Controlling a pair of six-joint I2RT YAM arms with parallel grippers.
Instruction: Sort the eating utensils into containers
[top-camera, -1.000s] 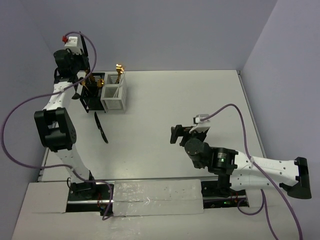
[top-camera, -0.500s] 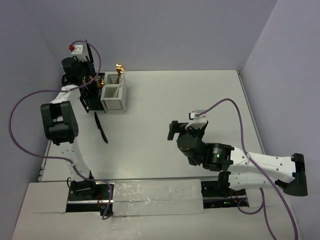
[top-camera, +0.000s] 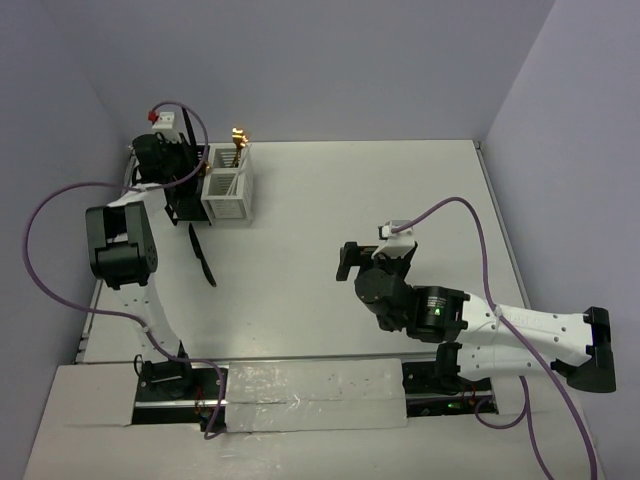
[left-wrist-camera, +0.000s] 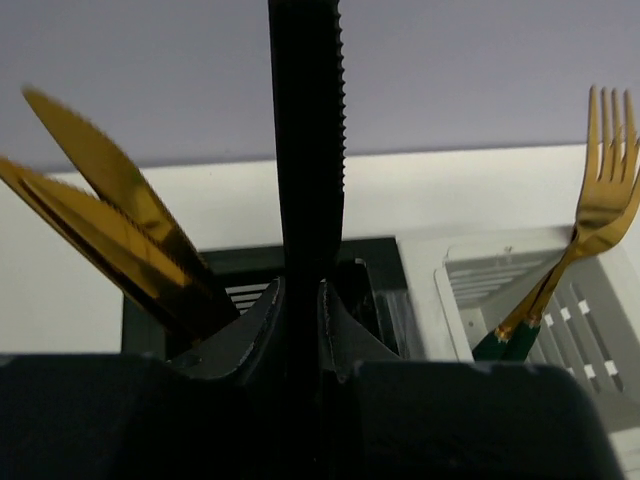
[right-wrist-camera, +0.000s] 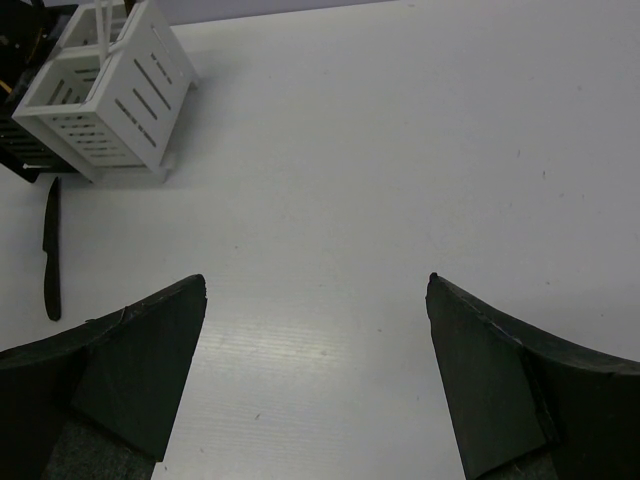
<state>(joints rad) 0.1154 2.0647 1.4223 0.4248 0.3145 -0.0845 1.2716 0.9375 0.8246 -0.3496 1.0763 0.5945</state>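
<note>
Even soft light; left-wrist foreground dark, blurred

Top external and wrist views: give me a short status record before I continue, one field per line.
left end effector: shut on held black knife, at the black caddy
right end effector: open, empty, over the table
black caddy contents: gold knives
white caddy contents: gold forks, white sticks
unsorted on table: loose black knife

Left arm (top-camera: 118, 250), right arm (top-camera: 500, 330): wht links, blk joints, purple cables (top-camera: 27, 250); green LED (top-camera: 432, 312) on right. Left gripper (left-wrist-camera: 305, 290), right gripper (right-wrist-camera: 316, 282): blk.
</note>
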